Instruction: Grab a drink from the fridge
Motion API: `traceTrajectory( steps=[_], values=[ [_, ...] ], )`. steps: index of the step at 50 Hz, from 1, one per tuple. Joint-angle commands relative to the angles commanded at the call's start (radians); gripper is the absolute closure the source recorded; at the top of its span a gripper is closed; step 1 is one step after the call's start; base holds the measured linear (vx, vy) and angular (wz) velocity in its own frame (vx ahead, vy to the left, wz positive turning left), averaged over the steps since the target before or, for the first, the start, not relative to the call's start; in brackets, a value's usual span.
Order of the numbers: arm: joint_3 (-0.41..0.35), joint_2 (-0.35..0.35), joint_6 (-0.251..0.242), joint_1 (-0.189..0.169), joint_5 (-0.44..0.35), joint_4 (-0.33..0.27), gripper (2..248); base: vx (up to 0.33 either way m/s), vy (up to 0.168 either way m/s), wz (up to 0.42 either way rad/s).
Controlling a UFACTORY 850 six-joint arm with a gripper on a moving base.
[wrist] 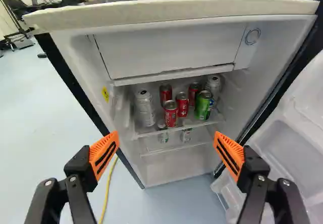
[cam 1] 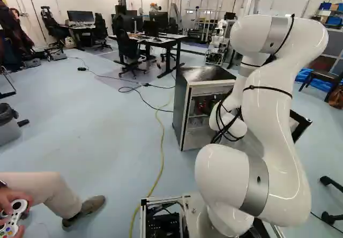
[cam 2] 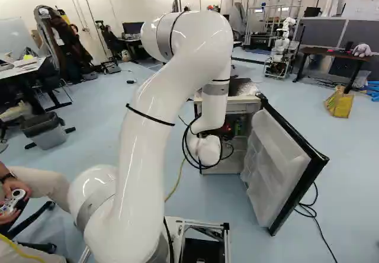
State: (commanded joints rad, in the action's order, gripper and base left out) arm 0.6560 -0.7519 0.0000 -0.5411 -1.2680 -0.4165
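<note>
Gripper (wrist: 167, 146): released — fingers spread wide, facing the fridge (wrist: 171, 8)
Drinks: red cans (wrist: 170, 114), green can (wrist: 203, 106), pale cans (wrist: 145, 110) — on a shelf (wrist: 184, 127) inside, ahead of the gripper
Fridge door (cam 2: 275, 162): swung wide open

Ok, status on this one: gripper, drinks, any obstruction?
Gripper open, empty, outside the fridge. Cans inside, ungripped, below the freezer compartment. Door open; nothing visible blocking the front.
</note>
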Motion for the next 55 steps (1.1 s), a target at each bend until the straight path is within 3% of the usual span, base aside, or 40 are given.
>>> traceTrajectory(
  steps=[37, 55],
  values=[
    [0.100, -0.143, 0.000, 0.012, 0.033, 0.000, 3, 0.000, 0.000, 0.000],
    [0.141, -0.170, 0.000, 0.024, 0.065, 0.000, 3, 0.000, 0.000, 0.000]
  ],
)
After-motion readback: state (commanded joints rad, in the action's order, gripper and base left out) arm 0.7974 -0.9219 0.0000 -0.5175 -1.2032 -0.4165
